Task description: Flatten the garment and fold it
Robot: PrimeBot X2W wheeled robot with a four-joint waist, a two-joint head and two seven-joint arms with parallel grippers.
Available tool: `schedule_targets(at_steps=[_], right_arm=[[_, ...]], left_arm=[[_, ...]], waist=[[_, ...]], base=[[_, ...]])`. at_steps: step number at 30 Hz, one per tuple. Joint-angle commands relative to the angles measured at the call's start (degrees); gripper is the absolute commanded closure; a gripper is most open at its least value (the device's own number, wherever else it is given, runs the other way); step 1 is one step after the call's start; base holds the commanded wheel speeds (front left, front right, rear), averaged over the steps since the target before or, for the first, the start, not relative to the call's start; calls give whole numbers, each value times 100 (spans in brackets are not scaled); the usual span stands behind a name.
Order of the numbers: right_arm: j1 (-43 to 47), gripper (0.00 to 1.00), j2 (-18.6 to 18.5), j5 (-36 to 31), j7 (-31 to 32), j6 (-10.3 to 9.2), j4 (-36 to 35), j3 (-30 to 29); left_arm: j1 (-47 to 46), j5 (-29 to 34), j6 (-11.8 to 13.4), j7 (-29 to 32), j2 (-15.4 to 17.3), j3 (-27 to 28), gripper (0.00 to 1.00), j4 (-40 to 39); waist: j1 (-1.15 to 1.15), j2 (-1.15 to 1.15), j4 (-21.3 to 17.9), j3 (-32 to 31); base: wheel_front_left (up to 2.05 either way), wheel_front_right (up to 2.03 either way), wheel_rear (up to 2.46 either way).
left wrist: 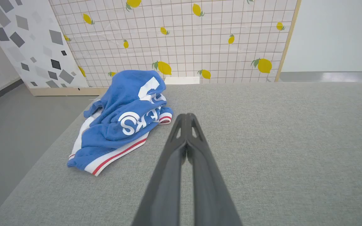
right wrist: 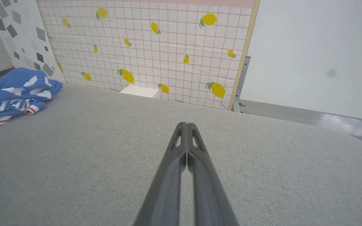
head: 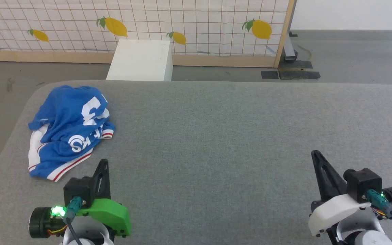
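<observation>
You see the crumpled blue jersey (head: 68,131) at ten o'clock on the bench (head: 216,136); left fingers (head: 104,166) and right fingers (head: 322,173) are pressed together, empty.

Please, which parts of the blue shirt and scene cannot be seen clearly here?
- Head view: the jersey T-shirt is crumpled; its own folds hide part of the number and lettering.
- Right wrist view: the picture's left edge cuts it off.
- Head view: the grey table hides the base of the white box.
</observation>
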Motion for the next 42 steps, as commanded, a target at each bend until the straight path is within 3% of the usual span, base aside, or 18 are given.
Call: schedule_targets(at_steps=[1,32,33,42], right_arm=[[-93,100,12,-36,-1,-9,10,7],[-93,100,12,-36,-1,-9,10,7],[0,0,0,0,0,0,0,-3],[0,0,-1,40,-44,0,32,-59]], left_arm=[[-82,63,-13,8,-25,21,100,15],[-82,63,-13,8,-25,21,100,15],[0,2,0,0,0,0,0,0],[12,-29,2,-44,0,-26,0,6]], waist=[[0,0,0,0],[0,0,0,0],[0,0,0,0],[0,0,0,0]], base=[[0,0,0],[0,0,0],[0,0,0],[0,0,0]])
